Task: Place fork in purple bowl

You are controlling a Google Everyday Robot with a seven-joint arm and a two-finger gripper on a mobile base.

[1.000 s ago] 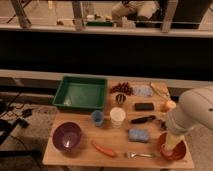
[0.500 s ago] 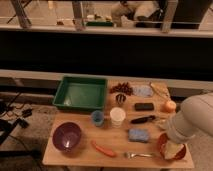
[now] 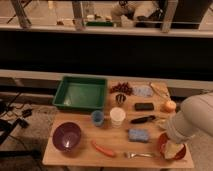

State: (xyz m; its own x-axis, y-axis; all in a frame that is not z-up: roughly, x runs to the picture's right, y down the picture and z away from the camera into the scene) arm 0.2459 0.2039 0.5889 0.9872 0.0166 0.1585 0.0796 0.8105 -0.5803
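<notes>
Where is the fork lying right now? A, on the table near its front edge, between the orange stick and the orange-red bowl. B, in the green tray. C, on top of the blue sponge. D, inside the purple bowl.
A: the fork lies on the table by its front edge, orange stick to its left, orange-red bowl to its right, with the gripper over that bowl.

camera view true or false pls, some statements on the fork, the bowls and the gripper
1. The fork lies in the purple bowl. False: it lies on the table, near the front edge.
2. The purple bowl stands at the table's front left. True.
3. The gripper is above the purple bowl. False: it is at the orange-red bowl, front right.
4. A blue cup stands beside a white cup. True.
</notes>
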